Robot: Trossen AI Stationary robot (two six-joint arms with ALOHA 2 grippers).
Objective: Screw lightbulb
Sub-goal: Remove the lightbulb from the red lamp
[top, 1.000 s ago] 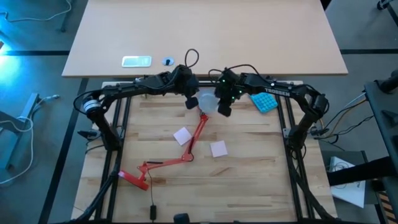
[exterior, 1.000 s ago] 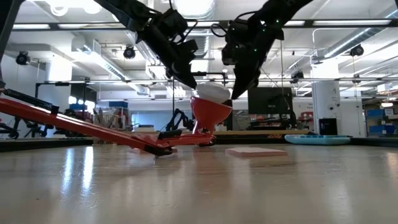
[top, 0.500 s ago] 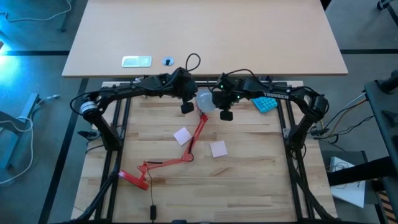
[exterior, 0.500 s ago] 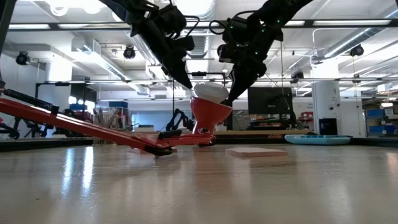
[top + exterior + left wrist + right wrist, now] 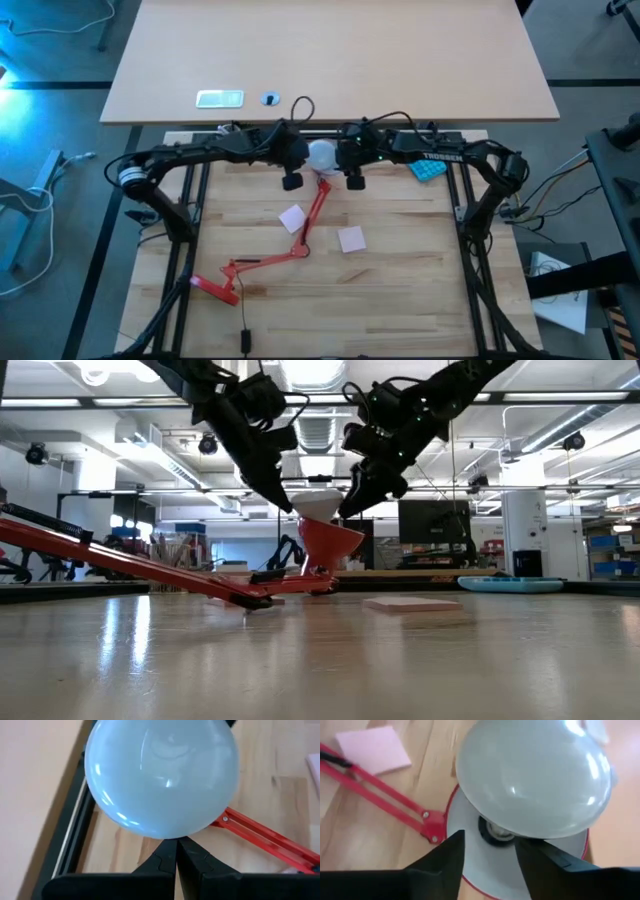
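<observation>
The lightbulb (image 5: 532, 780) sits in the lamp shade (image 5: 470, 822), base at the socket. The left end effector (image 5: 176, 854) is closed beside it, gripping nothing; the right end effector (image 5: 489, 851) is open, astride the neck. A tilted bulb may cross-thread, or the lamp (image 5: 262, 260) could slide on the worktop (image 5: 400, 290).

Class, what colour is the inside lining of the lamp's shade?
White, inside a red rim; the lamp shade shows it best in the right wrist view.
</observation>
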